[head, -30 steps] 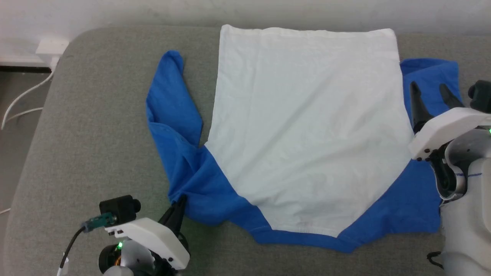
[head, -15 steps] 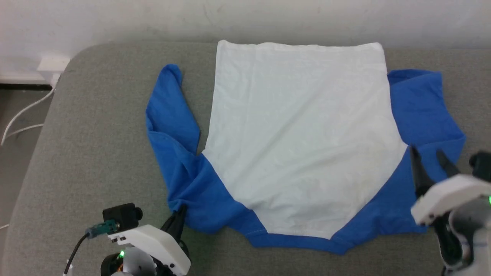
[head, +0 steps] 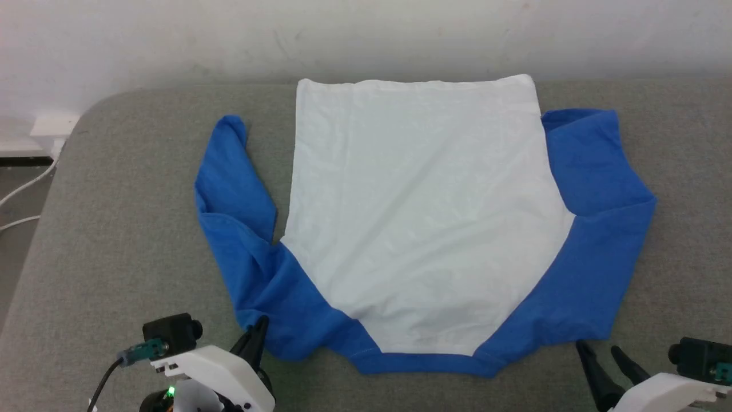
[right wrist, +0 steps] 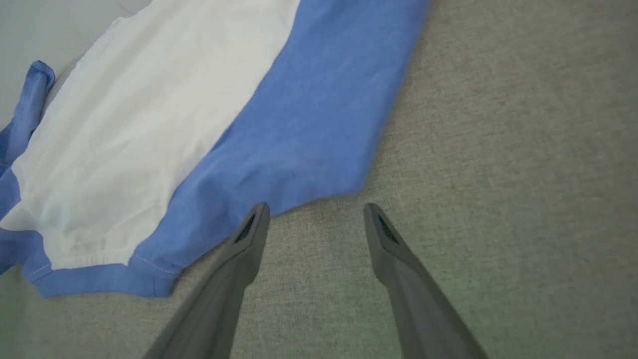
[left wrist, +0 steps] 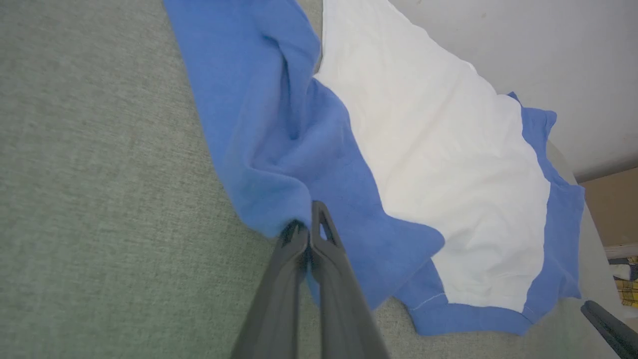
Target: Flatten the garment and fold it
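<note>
The garment lies spread on the grey cushion — flattening is in hand. The left pincer pinches its bunched near-left sleeve. The right pincer, spread and empty, hovers just off its near-right corner. Next, I'd judge — draw that sleeve out smooth.

**Soft even light; wrist views blur up close**

Head view: bright and diffuse, no glare. White panel of the garment is near washed out, creases faint. A thin shadow runs under its lower edge. Left wrist view: left gripper is out of focus at bottom centre, and the grey surface is smeared at left. Right wrist view: duller, greenish cast at lower right.
</note>
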You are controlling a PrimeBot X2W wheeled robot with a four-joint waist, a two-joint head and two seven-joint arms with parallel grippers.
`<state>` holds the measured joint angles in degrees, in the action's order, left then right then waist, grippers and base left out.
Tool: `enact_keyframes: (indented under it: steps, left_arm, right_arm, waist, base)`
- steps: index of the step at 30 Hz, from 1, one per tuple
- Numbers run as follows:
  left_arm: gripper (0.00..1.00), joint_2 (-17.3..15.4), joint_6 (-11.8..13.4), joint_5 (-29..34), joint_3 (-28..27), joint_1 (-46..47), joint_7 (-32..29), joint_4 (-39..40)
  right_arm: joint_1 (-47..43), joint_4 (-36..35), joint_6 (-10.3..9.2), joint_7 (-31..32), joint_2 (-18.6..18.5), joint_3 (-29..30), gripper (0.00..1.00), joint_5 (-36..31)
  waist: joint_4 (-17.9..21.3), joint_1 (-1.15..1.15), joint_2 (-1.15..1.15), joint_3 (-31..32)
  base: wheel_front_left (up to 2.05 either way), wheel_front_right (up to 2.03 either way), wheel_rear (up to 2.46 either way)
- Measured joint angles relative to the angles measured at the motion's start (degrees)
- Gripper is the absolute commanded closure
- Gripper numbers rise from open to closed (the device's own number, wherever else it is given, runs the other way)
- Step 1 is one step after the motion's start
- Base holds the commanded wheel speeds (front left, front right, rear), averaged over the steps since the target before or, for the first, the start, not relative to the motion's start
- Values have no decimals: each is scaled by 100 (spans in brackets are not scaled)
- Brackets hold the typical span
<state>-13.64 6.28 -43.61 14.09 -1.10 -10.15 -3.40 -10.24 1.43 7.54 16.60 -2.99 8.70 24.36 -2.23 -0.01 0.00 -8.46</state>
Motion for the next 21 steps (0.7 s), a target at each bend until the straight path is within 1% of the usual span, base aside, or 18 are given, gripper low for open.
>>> enact_keyframes:
  steps: [3,6,10,14,15,16,17,18,19,21]
  left_arm:
    - [100,-16,35,-8,-9,-15,-2,34]
    - [100,-20,41,-19,-3,-14,-26,70]
    - [100,-29,43,-19,0,-12,-44,124]
    - [100,-36,60,-19,4,-5,-44,147]
    - [100,-36,60,-19,8,-4,-44,147]
    - [100,-35,60,-20,15,0,-45,145]
    - [100,-34,60,-20,21,4,-45,145]
    - [100,-34,60,-20,23,7,-45,142]
    - [100,-33,60,-21,23,7,-44,137]
    - [100,-32,60,-22,21,7,-41,124]
  right_arm:
    - [-3,25,0,4,0,-101,0,78]
    - [89,204,0,47,-1,-158,0,227]
    - [431,537,0,45,-2,-258,0,341]
    - [866,879,0,-86,-1,-327,0,360]
    - [965,962,0,-133,-1,-333,7,402]
    - [1053,1044,0,-178,-1,-335,59,437]
    - [1128,1115,0,-220,-1,-336,59,450]
    - [1177,1168,0,-265,-1,-328,82,435]
    - [1208,1206,0,-292,-1,-325,100,413]
    - [1216,1228,0,-322,3,-303,100,386]
  waist:
    - [49,0,0,-5]
    - [63,0,0,-32]
    - [62,1,0,-103]
    - [60,1,0,-176]
    - [56,1,0,-190]
    - [47,1,0,-199]
    - [34,1,0,-204]
    - [21,1,0,-207]
    - [9,1,0,-208]
    - [-8,1,0,-196]
  base:
    - [0,0,0]
    - [0,0,0]
    - [0,0,0]
    - [0,0,0]
    - [0,0,0]
    - [0,0,0]
    - [0,0,0]
    - [0,0,0]
    - [0,0,0]
    - [0,0,0]
